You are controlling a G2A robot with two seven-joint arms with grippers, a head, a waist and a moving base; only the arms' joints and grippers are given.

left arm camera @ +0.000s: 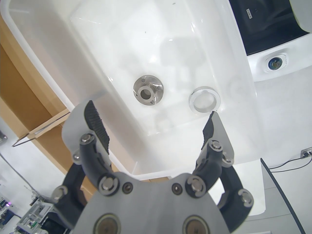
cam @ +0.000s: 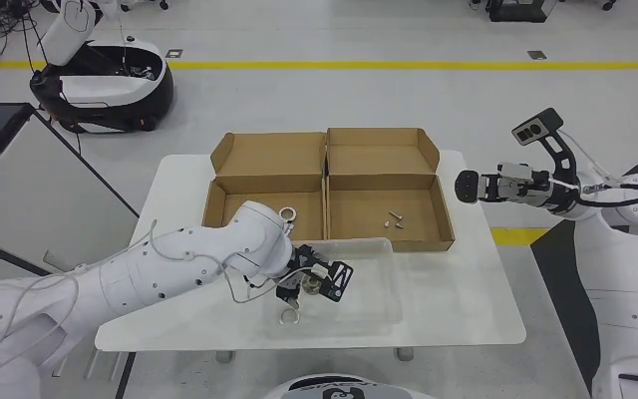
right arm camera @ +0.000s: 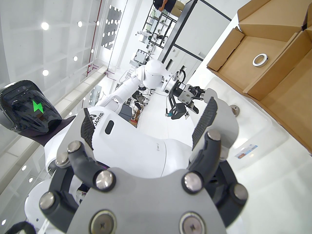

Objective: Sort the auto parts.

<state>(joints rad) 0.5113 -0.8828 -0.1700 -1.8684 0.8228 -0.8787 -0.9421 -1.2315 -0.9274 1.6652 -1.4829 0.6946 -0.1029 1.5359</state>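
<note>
Left gripper [left arm camera: 151, 110] spread wide, nothing between the fingers [left arm camera: 96, 120], hanging low over the clear plastic bin [left arm camera: 36, 44]. Just beyond the fingertips, on the bin floor, a metal flange [left arm camera: 148, 93] lying flat, with a round bore in the middle and small holes around it. Just beside the flange but not touching it, a bright metal ring [left arm camera: 204, 100], also flat, on the side nearer to the robot. Bin on the white table [cam: 469, 299], close to its near edge.

Behind the bin, two open cardboard boxes side by side, flaps up, touching each other along one wall. In the left box [cam: 239, 204], a second ring [right arm camera: 260, 60] flat on the cardboard floor. In the right box [cam: 364, 214], a few small screws [cam: 396, 219] close together, near the wall on the bin side.

Right gripper [right arm camera: 150, 107] also spread apart and empty, held in the air past the right edge of the table, well apart from the boxes and the bin, fingertips pointing toward the table.
</note>
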